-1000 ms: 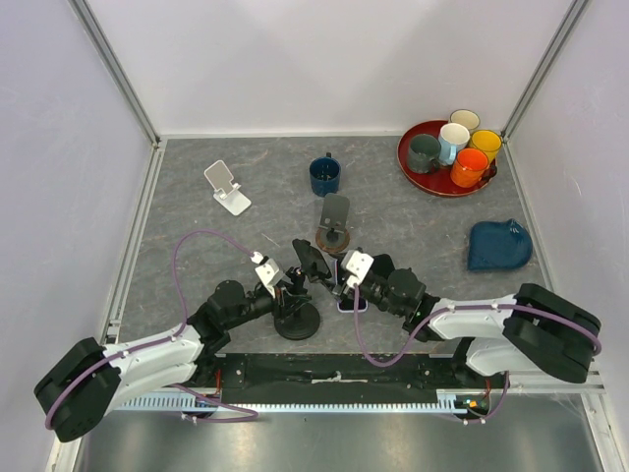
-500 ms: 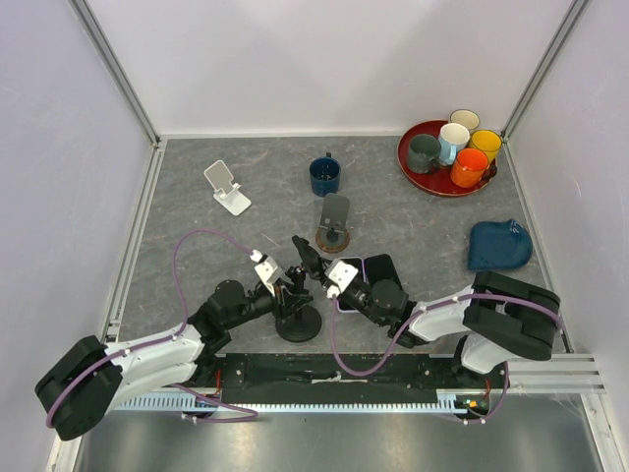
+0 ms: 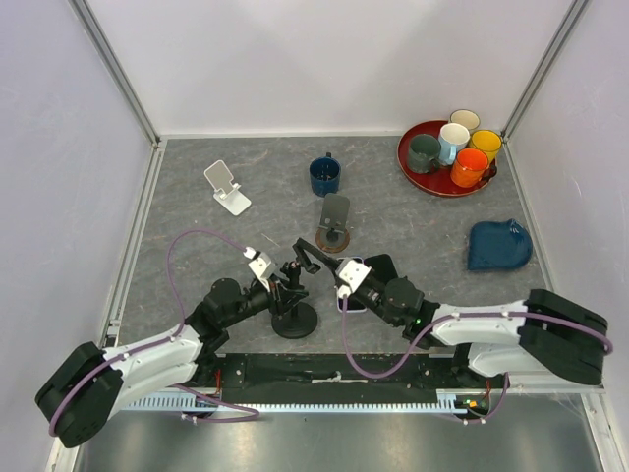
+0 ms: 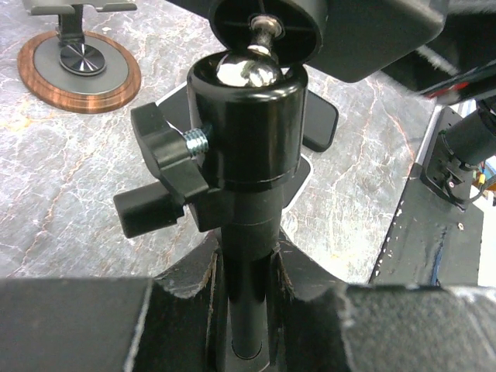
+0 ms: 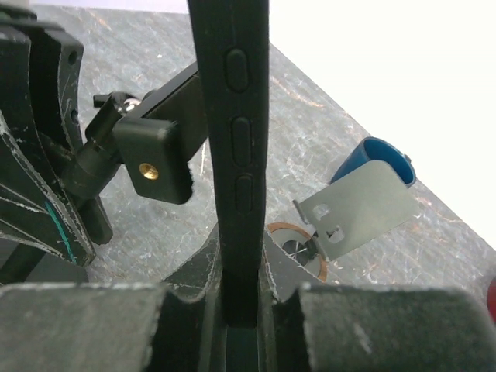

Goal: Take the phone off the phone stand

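Observation:
The phone stand (image 3: pixel 294 317) is black, with a round base, a thin pole and a ball-joint head (image 4: pixel 246 71). My left gripper (image 3: pixel 283 287) is shut on the pole (image 4: pixel 246 256) just below the head. The phone (image 3: pixel 308 252) is black and sits in the stand's clamp (image 5: pixel 151 155). In the right wrist view the phone (image 5: pixel 234 93) stands edge-on, side buttons facing the camera, and the clamp is against its left face. My right gripper (image 3: pixel 327 264) is shut on the phone's lower end (image 5: pixel 242 263), its pads pressed on both faces.
A grey stand on a wooden disc (image 3: pixel 334 224) stands just behind the phone. A white stand (image 3: pixel 226 187) and a blue mug (image 3: pixel 324 175) sit farther back. A red tray (image 3: pixel 411 169) of cups is back right, a blue cloth (image 3: pixel 498 246) right. A dark flat device (image 3: pixel 378 265) lies under the right arm.
My right gripper has closed from open onto the phone and swung slightly. The left gripper has kept its grip on the stand's pole.

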Robot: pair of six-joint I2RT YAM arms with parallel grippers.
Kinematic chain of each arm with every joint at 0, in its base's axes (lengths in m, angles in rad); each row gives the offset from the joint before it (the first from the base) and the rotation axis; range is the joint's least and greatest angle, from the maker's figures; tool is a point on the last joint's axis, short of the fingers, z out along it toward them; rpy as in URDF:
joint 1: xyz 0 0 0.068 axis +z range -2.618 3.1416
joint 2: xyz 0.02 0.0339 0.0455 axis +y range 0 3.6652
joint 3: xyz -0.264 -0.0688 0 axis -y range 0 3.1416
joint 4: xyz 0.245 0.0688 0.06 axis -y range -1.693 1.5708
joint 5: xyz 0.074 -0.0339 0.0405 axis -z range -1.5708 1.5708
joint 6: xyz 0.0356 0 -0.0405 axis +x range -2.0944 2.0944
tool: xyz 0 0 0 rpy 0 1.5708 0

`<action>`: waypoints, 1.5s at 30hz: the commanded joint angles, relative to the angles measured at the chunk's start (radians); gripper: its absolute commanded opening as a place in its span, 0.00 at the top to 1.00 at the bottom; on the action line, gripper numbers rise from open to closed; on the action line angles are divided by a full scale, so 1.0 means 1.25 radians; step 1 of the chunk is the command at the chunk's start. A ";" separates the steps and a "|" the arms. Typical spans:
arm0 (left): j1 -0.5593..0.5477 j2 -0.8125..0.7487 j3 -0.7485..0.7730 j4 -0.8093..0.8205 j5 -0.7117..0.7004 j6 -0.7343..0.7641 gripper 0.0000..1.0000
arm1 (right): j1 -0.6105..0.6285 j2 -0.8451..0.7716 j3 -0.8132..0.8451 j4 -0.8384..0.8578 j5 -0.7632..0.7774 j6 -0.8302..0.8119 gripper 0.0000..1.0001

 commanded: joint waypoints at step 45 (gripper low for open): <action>0.012 -0.391 -0.066 -0.185 -0.346 0.033 0.98 | -0.429 0.267 0.591 -1.494 0.312 0.460 1.00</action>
